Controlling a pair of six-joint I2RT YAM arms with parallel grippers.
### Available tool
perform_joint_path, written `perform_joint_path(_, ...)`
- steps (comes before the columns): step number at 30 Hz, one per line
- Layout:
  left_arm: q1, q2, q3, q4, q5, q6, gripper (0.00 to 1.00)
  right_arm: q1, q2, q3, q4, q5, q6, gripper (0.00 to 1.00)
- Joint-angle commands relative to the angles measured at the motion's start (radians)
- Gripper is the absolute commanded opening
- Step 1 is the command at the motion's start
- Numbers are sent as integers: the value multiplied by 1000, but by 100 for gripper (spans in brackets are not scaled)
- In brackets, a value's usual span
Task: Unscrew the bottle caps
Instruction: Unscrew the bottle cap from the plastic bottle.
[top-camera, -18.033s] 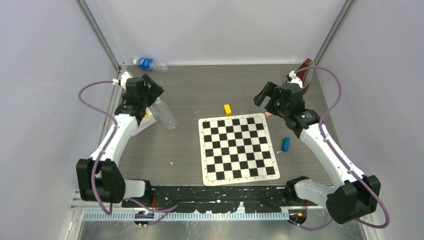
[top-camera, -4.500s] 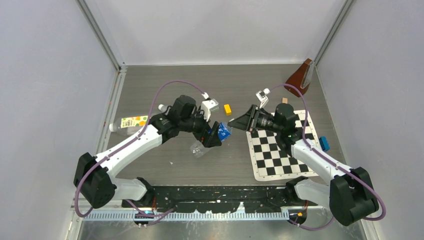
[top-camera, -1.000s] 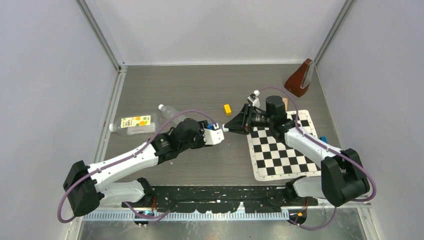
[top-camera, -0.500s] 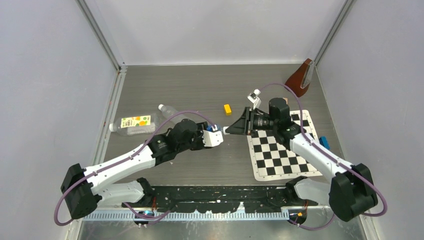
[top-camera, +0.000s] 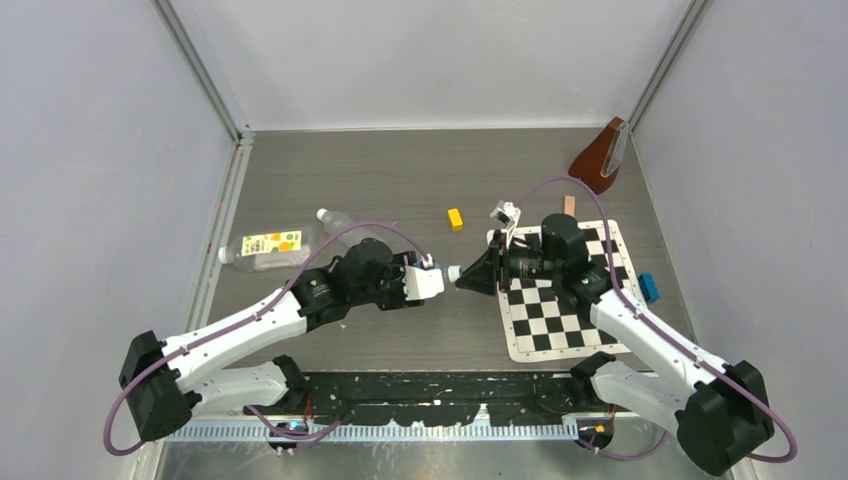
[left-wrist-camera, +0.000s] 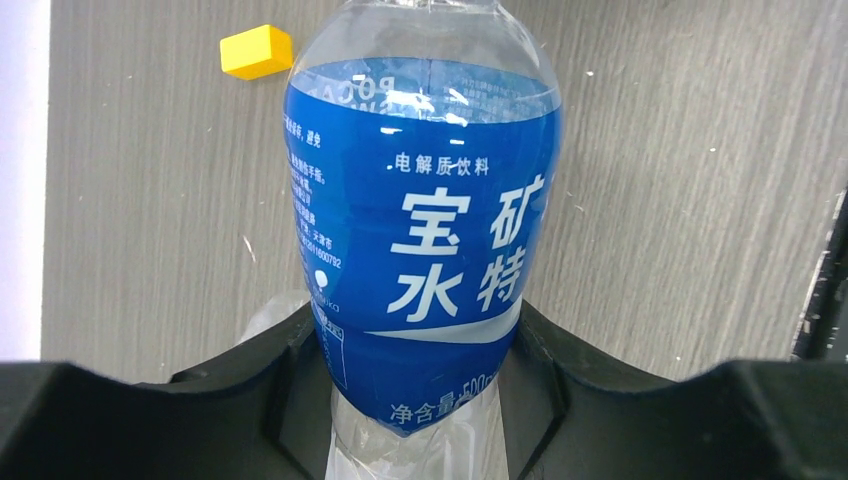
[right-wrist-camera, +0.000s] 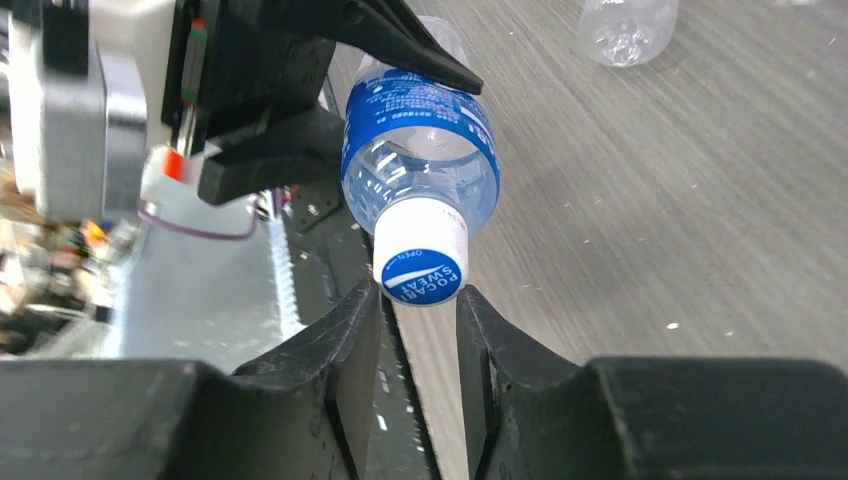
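My left gripper (left-wrist-camera: 420, 345) is shut on the lower body of the small blue-labelled bottle (left-wrist-camera: 425, 220) and holds it above the table, lying level with its neck pointing right. The bottle's white cap with a blue top (right-wrist-camera: 421, 262) sits between the tips of my right gripper (right-wrist-camera: 420, 300), whose fingers (right-wrist-camera: 350, 330) press on both its sides. From above, the cap (top-camera: 454, 272) shows where the two grippers meet. The other two bottles lie at the left: the yellow-orange labelled one (top-camera: 265, 247) and the slim unlabelled one (top-camera: 340, 224).
A chessboard mat (top-camera: 570, 300) lies under my right arm, with a blue block (top-camera: 651, 287) at its right edge. A yellow block (top-camera: 455, 217) lies behind the grippers. A brown object (top-camera: 598, 160) stands in the far right corner, and a small wooden piece (top-camera: 569, 204) lies near it.
Both grippers have moved a long way toward the near edge and the middle, and now meet at the bottle. My right wrist has turned about the cap, and its fingers have closed most of the way.
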Motion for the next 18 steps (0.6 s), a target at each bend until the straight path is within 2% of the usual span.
perform_joint_path(1,-9,-17,61,-23,114,-15,13,15,-88,-11,-4,51,-293,1)
perform_joint_path(5,-9,-13,66,-40,121,-13,13,16,-162,-41,-1,70,-393,1)
perform_joint_path(8,-9,-15,61,-39,89,-13,13,17,-189,-54,4,117,-396,1)
perform_joint_path(10,-9,-19,53,-32,39,-8,13,17,-207,-62,18,177,-357,9)
perform_joint_path(12,-9,-28,39,-18,-27,-1,13,17,-230,-76,43,241,-249,20)
perform_joint_path(13,-9,-31,32,-12,-77,5,13,17,-248,-84,58,278,-166,31)
perform_joint_path(14,-9,-37,26,-9,-104,15,13,17,-257,-87,63,292,-115,37)
perform_joint_path(15,-9,-41,20,-8,-118,24,13,17,-276,-94,77,311,-9,49)
perform_joint_path(17,-10,-51,9,1,-130,31,13,18,-297,-102,107,329,157,61)
perform_joint_path(18,-11,-54,5,10,-127,32,13,18,-301,-103,115,340,213,63)
